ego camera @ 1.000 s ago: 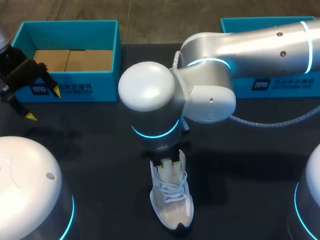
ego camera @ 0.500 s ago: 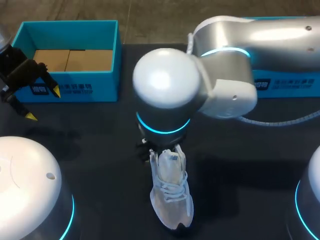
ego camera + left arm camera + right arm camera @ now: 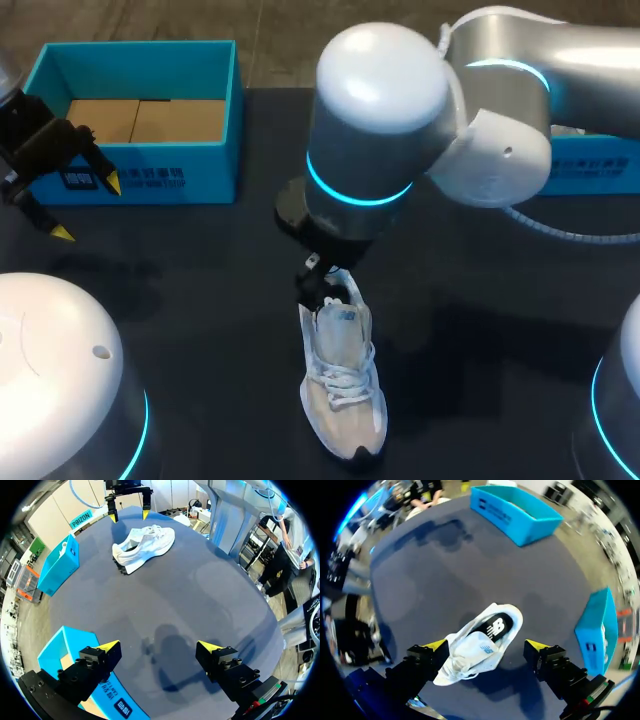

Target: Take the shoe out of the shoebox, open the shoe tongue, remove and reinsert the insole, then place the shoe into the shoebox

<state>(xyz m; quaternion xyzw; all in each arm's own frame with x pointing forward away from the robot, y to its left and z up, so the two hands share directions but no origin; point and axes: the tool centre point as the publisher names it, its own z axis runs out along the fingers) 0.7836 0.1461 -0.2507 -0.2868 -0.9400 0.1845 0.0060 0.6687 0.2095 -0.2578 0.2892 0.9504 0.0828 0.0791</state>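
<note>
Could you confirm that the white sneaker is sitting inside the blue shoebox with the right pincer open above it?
Not quite: the head view shows the white sneaker on the black table, outside the blue shoebox. The right pincer is indeed open above it.

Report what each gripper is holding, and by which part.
Nothing is held. The right gripper hangs above the shoe, near its heel end, jaws open and clear of it. The left gripper is open above the table.
</note>
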